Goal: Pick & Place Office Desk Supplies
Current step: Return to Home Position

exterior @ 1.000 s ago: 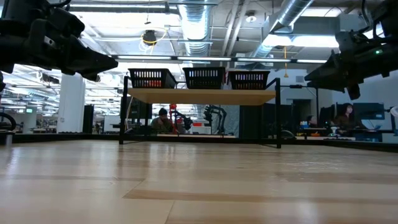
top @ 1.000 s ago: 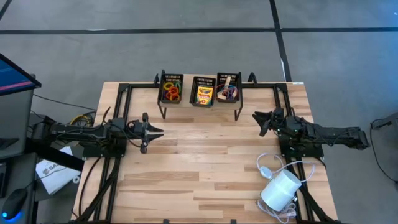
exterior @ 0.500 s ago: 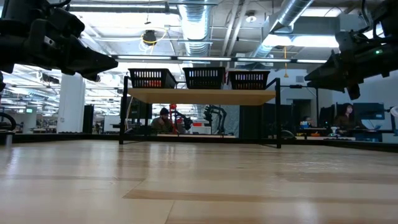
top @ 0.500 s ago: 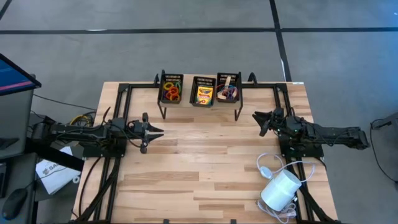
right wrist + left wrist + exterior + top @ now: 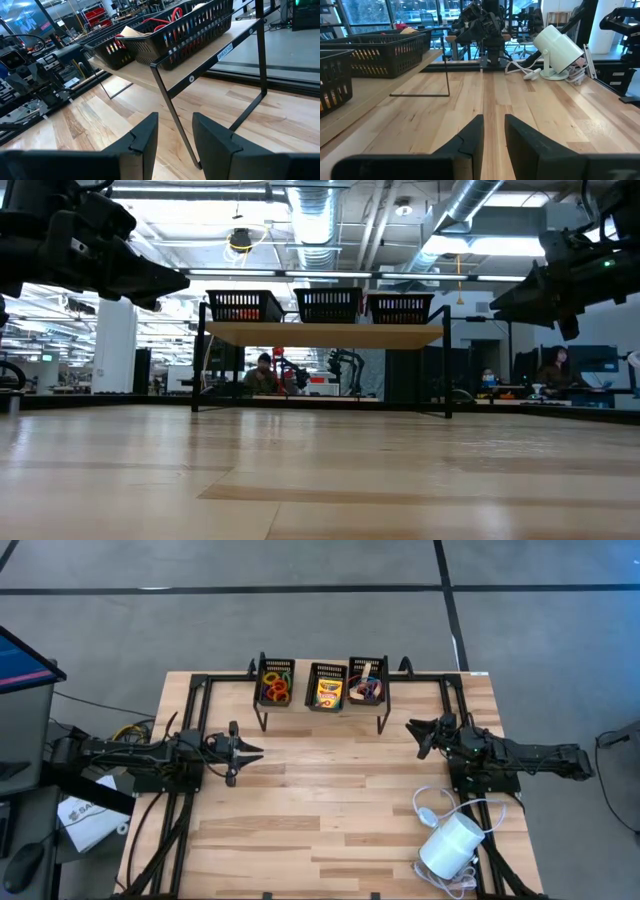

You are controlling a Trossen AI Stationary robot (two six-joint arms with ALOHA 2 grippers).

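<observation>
Our left arm (image 5: 140,752) lies stretched out level, forward of the shelf (image 5: 299,698) and off its left end. Our left gripper (image 5: 255,750) points toward the other arm, fingers (image 5: 470,135) a narrow gap apart, holding nothing. Our right arm (image 5: 530,755) lies likewise off the shelf's right end. Our right gripper (image 5: 412,727) faces the shelf's right leg, fingers slightly parted, empty.

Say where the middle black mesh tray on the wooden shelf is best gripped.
Probably the front short rim of the middle black mesh tray, straddled from above: its long sides face neighbouring trays, the right one close, and a yellow crayon box fills the middle.
</observation>
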